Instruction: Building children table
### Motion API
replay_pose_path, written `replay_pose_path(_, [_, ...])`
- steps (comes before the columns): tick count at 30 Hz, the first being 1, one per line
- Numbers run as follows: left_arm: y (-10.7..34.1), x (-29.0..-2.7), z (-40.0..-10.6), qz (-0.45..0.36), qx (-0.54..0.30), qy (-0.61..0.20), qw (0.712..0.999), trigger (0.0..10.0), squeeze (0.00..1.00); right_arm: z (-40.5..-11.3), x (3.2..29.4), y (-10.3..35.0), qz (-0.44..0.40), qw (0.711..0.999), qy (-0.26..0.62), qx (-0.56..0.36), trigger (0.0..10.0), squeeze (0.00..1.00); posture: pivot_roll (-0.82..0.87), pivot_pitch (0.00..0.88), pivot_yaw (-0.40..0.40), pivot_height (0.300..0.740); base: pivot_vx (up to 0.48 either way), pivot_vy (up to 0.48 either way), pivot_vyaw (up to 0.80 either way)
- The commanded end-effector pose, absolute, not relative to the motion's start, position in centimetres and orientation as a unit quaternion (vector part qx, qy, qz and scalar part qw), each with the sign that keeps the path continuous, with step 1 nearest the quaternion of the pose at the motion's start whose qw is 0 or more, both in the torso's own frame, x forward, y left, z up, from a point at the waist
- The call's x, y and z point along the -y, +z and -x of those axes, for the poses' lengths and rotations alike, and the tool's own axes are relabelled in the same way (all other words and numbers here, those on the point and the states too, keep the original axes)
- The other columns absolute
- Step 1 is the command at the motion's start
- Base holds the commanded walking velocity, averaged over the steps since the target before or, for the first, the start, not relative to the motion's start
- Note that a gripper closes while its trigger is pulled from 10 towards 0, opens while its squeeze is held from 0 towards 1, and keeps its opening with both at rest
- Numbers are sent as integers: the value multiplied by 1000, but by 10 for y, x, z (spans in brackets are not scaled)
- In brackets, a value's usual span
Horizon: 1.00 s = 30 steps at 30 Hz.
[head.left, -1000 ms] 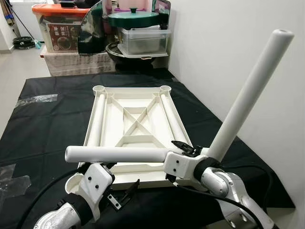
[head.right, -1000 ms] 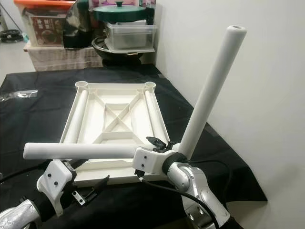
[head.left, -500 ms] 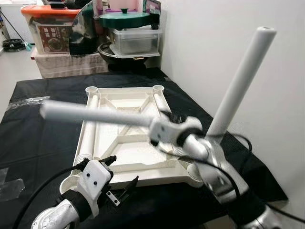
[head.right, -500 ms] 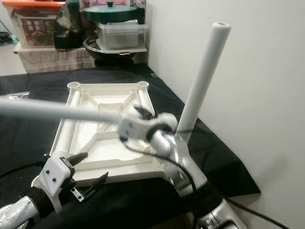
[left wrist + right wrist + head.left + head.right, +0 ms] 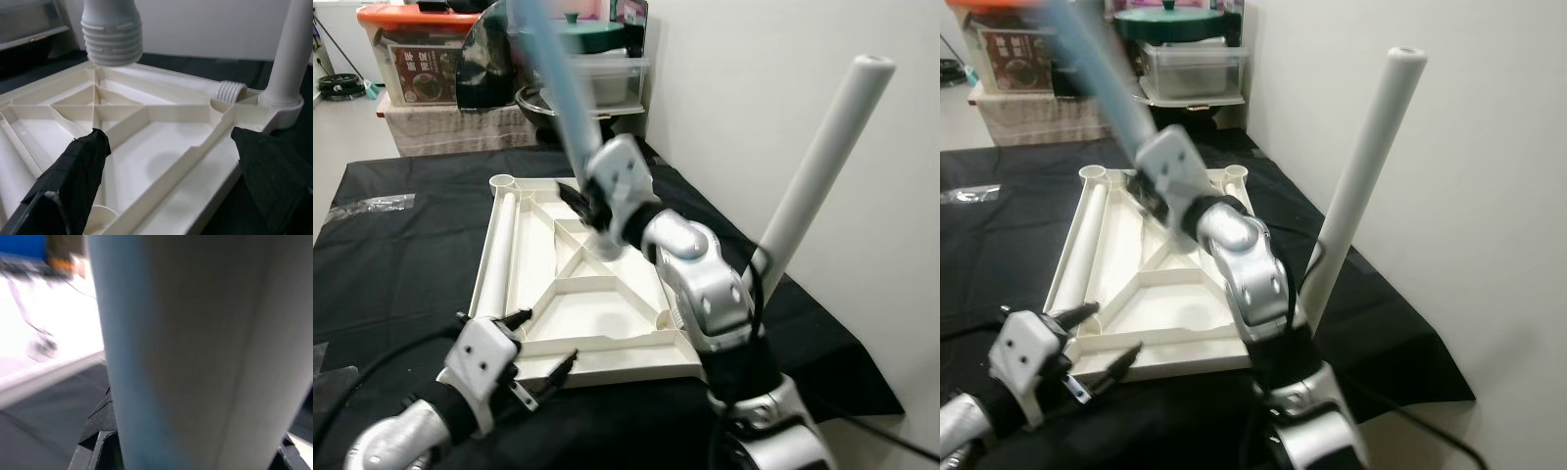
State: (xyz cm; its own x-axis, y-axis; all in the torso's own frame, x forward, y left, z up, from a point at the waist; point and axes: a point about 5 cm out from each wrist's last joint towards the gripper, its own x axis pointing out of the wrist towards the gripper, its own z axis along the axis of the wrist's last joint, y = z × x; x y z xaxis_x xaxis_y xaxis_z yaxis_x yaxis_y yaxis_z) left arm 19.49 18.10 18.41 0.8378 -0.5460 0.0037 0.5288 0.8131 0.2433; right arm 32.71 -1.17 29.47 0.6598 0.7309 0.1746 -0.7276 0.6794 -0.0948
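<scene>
The right gripper is clamped on a white leg, held over the middle of the tabletop. The leg's long axis is steep, leaning up and toward the robot's left, its ribbed threaded end pointing down at the ribs. It is blurred in the head views. The tabletop lies upside down on a black cloth, cross-ribbed and cream. A second leg is seated in the near right corner socket, tilted up and rightward. The left gripper is held with fingers spread at the near edge.
</scene>
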Motion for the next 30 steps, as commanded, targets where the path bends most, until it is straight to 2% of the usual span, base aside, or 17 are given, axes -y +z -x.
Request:
replay_pose_path(1, [189, -185, -195, -111, 41, -292, 949, 10000, 0, -327, 14, 296, -33, 904, 416, 87, 10000, 0, 77, 0, -103, 740, 0, 0, 0])
replay_pose_path(2, [189, -185, -195, -111, 41, -292, 949, 10000, 0, -327, 14, 296, -33, 904, 416, 87, 10000, 0, 77, 0, -103, 740, 0, 0, 0])
replay_pose_path(4, [198, -199, -197, -122, 50, -278, 952, 10000, 0, -319, 9, 298, -62, 881, 464, 72, 10000, 0, 77, 0, -102, 740, 0, 0, 0])
replay_pose_path(6, [202, -206, -198, -132, 52, -269, 953, 10000, 0, -315, 8, 298, -66, 870, 484, 66, 10000, 0, 77, 0, -102, 740, 0, 0, 0])
replay_pose_path(12, [219, -228, -199, -174, 60, -243, 952, 10000, 0, -302, 8, 290, -51, 843, 533, 50, 10000, 0, 78, 0, -104, 740, 0, 0, 0])
replay_pose_path(18, [216, -231, -201, -173, 50, -251, 951, 10000, 0, -295, 6, 292, -71, 829, 554, 39, 10000, 0, 75, 0, -98, 740, 0, 0, 0])
replay_pose_path(22, [209, -222, -206, -154, 41, -283, 946, 10000, 0, -288, 1, 295, -92, 815, 572, 33, 10000, 0, 71, 0, -92, 740, 0, 0, 0])
replay_pose_path(28, [208, -219, -210, -145, 33, -303, 941, 10000, 0, -283, -2, 295, -99, 810, 578, 31, 10000, 0, 64, 0, -83, 740, 0, 0, 0])
replay_pose_path(29, [217, -222, -214, -149, 70, -269, 949, 10000, 0, -296, 4, 290, -116, 845, 522, 26, 10000, 0, 71, 0, -84, 740, 0, 0, 0])
replay_pose_path(30, [217, -222, -214, -149, 70, -269, 949, 10000, 0, -296, 4, 290, -116, 845, 522, 26, 10000, 0, 71, 0, -84, 740, 0, 0, 0])
